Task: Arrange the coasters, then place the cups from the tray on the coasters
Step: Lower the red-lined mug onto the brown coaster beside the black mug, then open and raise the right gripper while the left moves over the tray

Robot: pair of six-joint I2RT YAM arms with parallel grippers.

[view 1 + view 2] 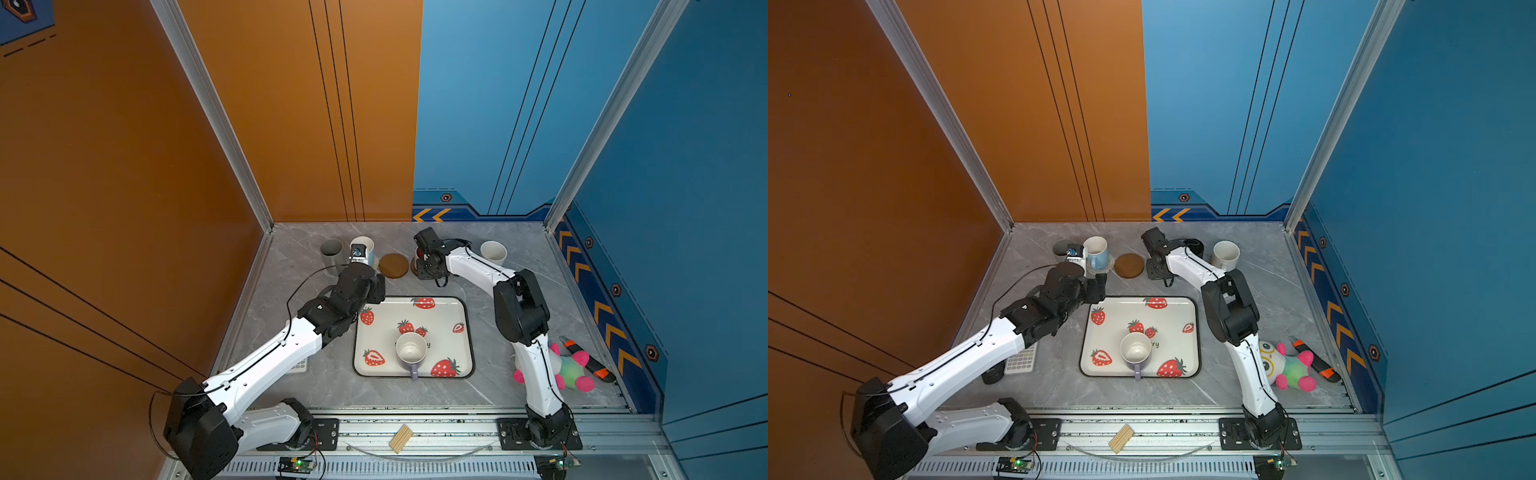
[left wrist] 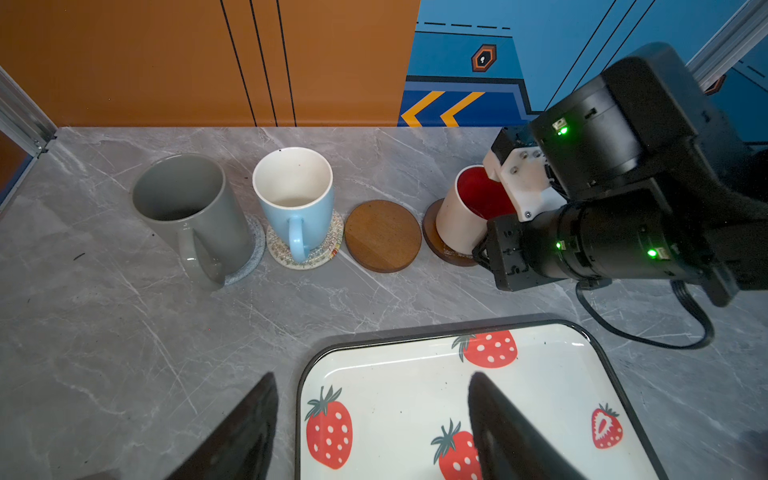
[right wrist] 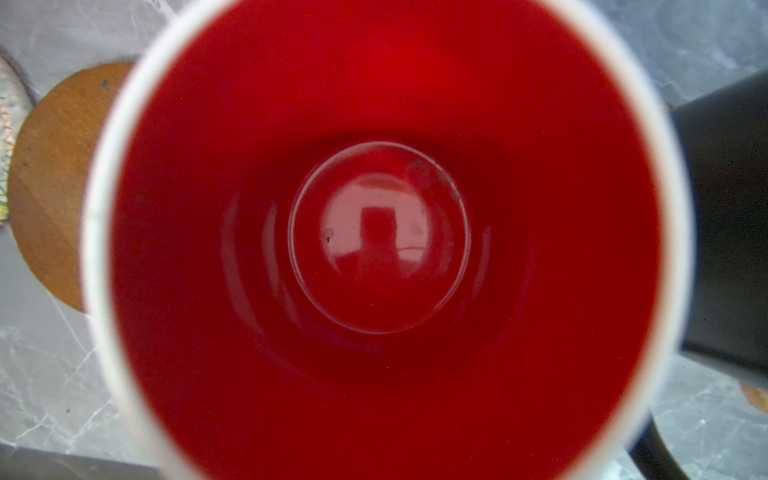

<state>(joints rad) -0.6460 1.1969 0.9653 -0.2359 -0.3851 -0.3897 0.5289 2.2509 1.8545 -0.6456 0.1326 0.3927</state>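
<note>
Tabletop (image 2: 124, 332): left jaws wide over tray (image 2: 395, 386) edge, right jaws tight on red-lined cup (image 2: 461, 220)

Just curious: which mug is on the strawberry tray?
The white mug with the lilac handle: it alone stands on the tray, near its front edge.

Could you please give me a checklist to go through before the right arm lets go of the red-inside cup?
1. Grip: right gripper shut on the red-inside cup by its handle: ok.
2. Cup above its wooden coaster: ok.
3. Base fully seated on that coaster: cannot tell.
4. Gap to the black cup beside it: cannot tell.
5. Other arm: left gripper open and empty: ok.
6. Next cup: lilac cup upright on the tray: ok.
</note>
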